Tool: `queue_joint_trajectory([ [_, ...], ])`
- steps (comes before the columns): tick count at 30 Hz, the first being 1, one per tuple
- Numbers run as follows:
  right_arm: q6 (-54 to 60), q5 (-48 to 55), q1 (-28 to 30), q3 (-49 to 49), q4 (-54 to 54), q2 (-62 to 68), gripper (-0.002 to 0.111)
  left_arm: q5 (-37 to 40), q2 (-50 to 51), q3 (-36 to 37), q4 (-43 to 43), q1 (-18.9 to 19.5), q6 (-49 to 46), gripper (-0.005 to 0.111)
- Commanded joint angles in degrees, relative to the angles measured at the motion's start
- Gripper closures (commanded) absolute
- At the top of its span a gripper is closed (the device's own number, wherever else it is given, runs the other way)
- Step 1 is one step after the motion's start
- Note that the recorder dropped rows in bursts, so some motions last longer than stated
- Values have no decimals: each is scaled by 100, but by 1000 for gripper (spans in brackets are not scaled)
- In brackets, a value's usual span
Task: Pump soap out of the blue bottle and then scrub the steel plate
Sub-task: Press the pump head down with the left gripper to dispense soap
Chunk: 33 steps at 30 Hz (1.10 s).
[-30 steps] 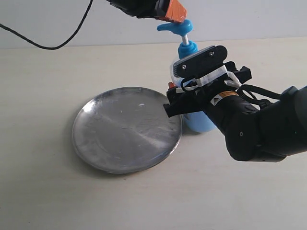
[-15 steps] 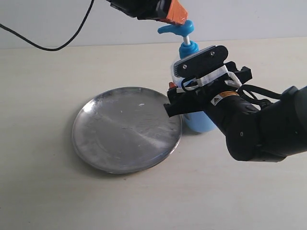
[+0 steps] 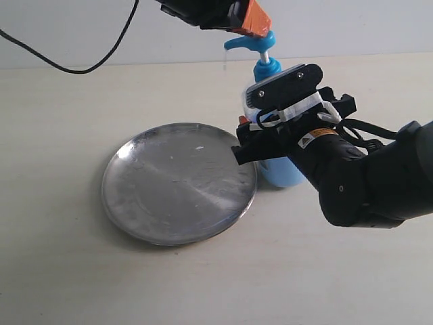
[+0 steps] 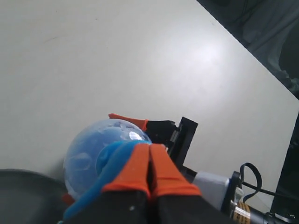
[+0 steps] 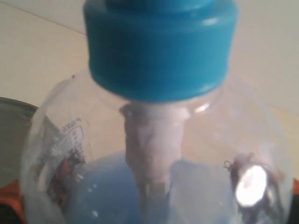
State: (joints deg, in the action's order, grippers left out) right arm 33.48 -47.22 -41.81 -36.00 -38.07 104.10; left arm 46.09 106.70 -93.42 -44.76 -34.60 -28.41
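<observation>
Two grips on bottle (image 3: 276, 169): right jaws clamp body, left jaws shut, pressing pump head (image 3: 250, 42). Bottle upright on desk (image 3: 67, 271), just beside plate (image 3: 169, 189). Risk: off-centre push slips off head; soap (image 5: 107, 186) may miss plate

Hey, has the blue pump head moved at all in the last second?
Yes, slightly: the pump head sits lower, closer to the collar of the blue bottle, with the left gripper pressing on top.
</observation>
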Motion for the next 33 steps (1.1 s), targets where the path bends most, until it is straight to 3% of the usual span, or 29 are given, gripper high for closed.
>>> queue_joint_trajectory([
  [1, 103, -88, -20, -37, 310, -15, 108, 344, 373, 147, 606, -51, 64, 107],
  [8, 103, -88, -20, -37, 322, -15, 108, 489, 623, 147, 572, -51, 121, 107],
  [17, 90, -88, -20, -37, 357, -15, 108, 510, 728, 451, 1120, -88, 532, 107],
  [26, 90, -88, -20, -37, 357, -15, 108, -29, 560, 483, 759, -124, 298, 107],
  [33, 101, -88, -20, -37, 356, -15, 108, -218, 16, -66, 731, -124, 162, 107],
])
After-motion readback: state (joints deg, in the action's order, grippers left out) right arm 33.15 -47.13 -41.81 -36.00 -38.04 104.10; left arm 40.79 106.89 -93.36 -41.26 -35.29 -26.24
